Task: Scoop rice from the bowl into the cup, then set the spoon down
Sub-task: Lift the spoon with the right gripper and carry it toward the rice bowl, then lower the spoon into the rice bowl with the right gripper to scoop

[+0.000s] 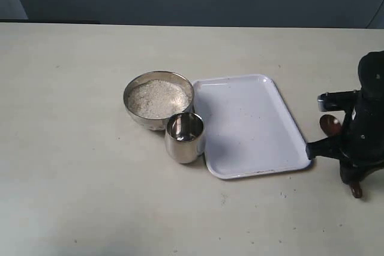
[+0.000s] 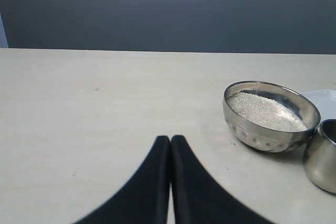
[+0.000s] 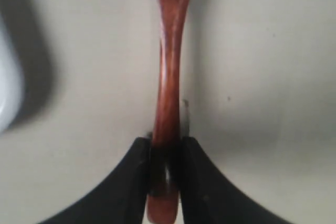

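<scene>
Spoon [image 3: 169, 77]: near the right edge of the desk [image 1: 72, 178], its handle clamped between the fingers of my right claw [image 3: 165, 150]. I cannot tell whether it is lifted or resting.
Tray [image 1: 252, 130]: white, lies between the spoon and the bowl.
Bowl [image 1: 137, 117]: mid-desk, well off every edge, holds the rice [image 1: 158, 98].
Cup [image 1: 185, 139]: upright, just beside the bowl on its near-edge side, next to the tray's left rim.
Left claw [image 2: 170, 139]: fingers together, gripping nothing, pointing level, with the bowl off to its right.

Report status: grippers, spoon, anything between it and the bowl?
Left gripper shut, empty. Right gripper shut on spoon handle, right of the tray. Rice in the bowl; cup beside it. Tray lies flat between spoon and bowl.
</scene>
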